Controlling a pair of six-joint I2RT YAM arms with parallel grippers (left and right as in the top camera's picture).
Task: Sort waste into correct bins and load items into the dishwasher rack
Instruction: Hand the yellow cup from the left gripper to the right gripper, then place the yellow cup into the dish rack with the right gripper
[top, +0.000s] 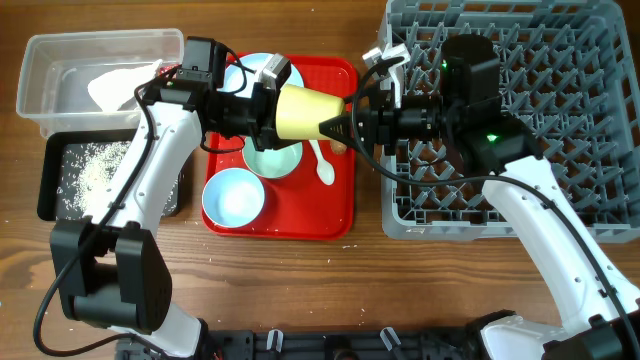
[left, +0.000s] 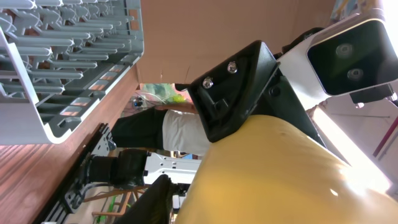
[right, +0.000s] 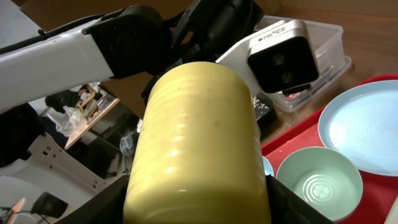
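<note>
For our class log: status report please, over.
Left gripper opening to let go, right gripper clamped on yellow cup. Cup mid-air over red tray. Dishwasher rack alongside, right arm across it.

The small yellow cup (top: 300, 111), faintly ribbed, hangs sideways in midair.

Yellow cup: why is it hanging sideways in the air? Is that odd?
The yellow cup lies on its side in mid-air above the red tray, gripped by the right pincer as the left pincer lets go. It looks like a hand-over, not a spill.
</note>
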